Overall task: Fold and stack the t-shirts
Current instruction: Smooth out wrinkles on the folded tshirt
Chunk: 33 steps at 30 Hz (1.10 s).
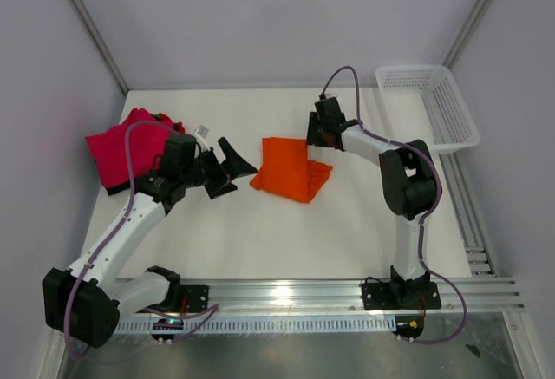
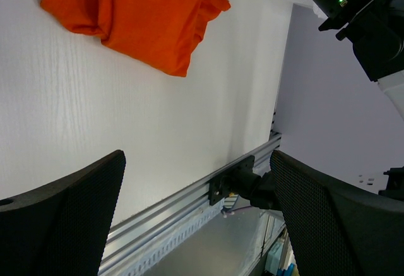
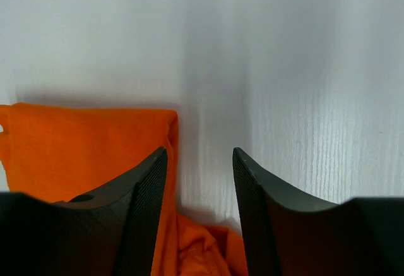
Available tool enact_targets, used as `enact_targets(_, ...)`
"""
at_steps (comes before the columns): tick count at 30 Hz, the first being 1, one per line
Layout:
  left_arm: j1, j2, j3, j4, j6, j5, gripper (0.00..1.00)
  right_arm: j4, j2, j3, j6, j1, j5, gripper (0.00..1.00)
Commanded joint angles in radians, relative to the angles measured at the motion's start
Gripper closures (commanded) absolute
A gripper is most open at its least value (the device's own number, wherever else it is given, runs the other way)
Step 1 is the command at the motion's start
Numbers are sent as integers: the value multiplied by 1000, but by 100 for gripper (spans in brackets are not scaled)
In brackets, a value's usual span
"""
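**A:** At the middle of the white worktop (image 1: 260, 231), a loosely folded bright orange cloth t-shirt (image 1: 289, 169) is seen. Is it gripped?

**B:** No. The right gripper (image 1: 323, 136) is poised at its edge with jaws parted and empty. The left gripper (image 1: 232, 167) is spread wide. The magenta-pink cloth t-shirt (image 1: 126, 149) is heaped at the left, seemingly set aside.

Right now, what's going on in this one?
The right arm holds its jaws apart and empty just over one edge of the orange t-shirt, which lies partly folded and rumpled at mid-table. The left arm, jaws wide open and empty, points at that shirt from the left. A magenta t-shirt lies at far left, and a white basket sits at far right.
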Motion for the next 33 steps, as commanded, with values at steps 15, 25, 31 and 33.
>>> enact_targets(15, -1, -10, -18, 63, -33, -21, 1, 156, 57, 12, 58, -46, -356, 49)
enact_targets(25, -1, -20, -20, 62, -44, -33, 1, 153, 89, 7, 53, -52, -386, 49)
enact_targets(31, -1, -20, -20, 67, -49, -36, 1, 142, 80, -14, 24, -58, -394, 49)
enact_targets(33, -1, -20, -22, 67, -53, -38, 1, 139, 80, -22, 18, -60, -403, 50)
